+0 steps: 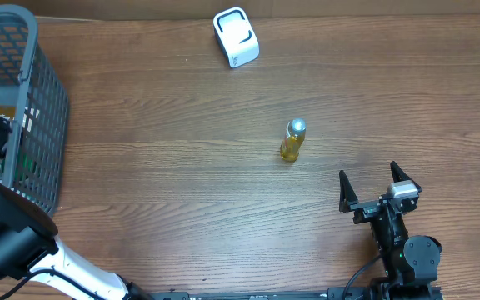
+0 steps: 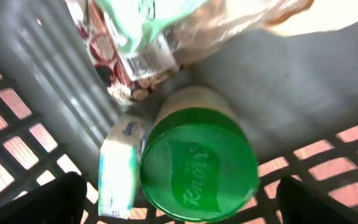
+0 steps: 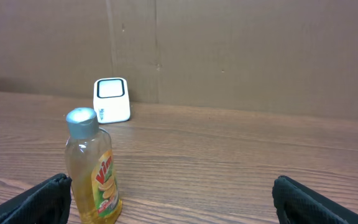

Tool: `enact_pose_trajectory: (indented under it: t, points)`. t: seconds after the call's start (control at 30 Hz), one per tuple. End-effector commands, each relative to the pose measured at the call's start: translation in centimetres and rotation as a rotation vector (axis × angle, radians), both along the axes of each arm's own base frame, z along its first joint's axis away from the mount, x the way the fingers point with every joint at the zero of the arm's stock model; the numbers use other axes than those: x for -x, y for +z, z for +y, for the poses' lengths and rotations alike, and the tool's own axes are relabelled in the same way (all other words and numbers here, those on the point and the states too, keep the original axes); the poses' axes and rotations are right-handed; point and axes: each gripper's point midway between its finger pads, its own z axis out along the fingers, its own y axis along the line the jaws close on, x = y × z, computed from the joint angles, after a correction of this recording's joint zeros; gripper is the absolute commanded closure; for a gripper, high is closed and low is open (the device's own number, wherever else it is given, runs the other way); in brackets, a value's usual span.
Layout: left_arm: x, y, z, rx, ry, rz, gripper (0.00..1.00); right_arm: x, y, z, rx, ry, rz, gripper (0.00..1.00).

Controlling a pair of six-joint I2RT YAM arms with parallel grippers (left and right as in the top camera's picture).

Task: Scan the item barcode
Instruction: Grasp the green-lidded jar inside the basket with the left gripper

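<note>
A: The right end effector [image 1: 368, 171]?
B: Fingers apart, empty, at the counter's [image 1: 182, 208] near-right corner, facing the upright bottle [image 1: 292, 140] mid-counter, holding still.
A: The left end effector [image 2: 179, 208]?
B: Apart too, over a green-lidded jar [image 2: 197, 165] in the left-edge basket [image 1: 44, 92]. The scanner [image 1: 236, 37] waits by the far edge.

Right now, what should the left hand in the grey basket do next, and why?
Probably lower a little over the round green-lidded jar: the open left hand hangs right above it in the grey plastic basket, gripping nothing.
</note>
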Motion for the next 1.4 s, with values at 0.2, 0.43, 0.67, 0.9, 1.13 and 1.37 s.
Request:
enact_pose_trajectory:
  t: [0.2, 0.43, 0.67, 0.9, 1.13, 1.37]
  points:
    - [0.1, -3.5, -1.3, 0.021, -0.051, 0.004, 0.0, 0.0, -0.3, -0.1, -0.002, -0.004, 0.001, 0.0]
    - [-0.3, -4.6, -1.2, 0.01, -0.056, -0.009, 0.07, 0.0, -0.3, -0.1, -0.002, -0.004, 0.001, 0.0]
    - [-0.5, -4.5, -1.3, 0.004, -0.061, -0.016, 0.43, 0.0, -0.3, -0.1, -0.002, -0.003, 0.001, 0.0]
    - [-2.2, 2.3, 0.1, -0.071, -0.062, -0.099, 0.45, 0.0, -0.3, -0.1, -0.002, -0.004, 0.001, 0.0]
    - [-3.4, 9.3, -0.6, -0.078, -0.077, -0.222, 0.56, 0.0, -0.3, -0.1, -0.002, -0.004, 0.001, 0.0]
    - [-2.8, 22.5, -2.4, -0.24, -0.1, -0.458, 0.51, 0.0, -0.3, -0.1, -0.002, -0.004, 0.001, 0.0]
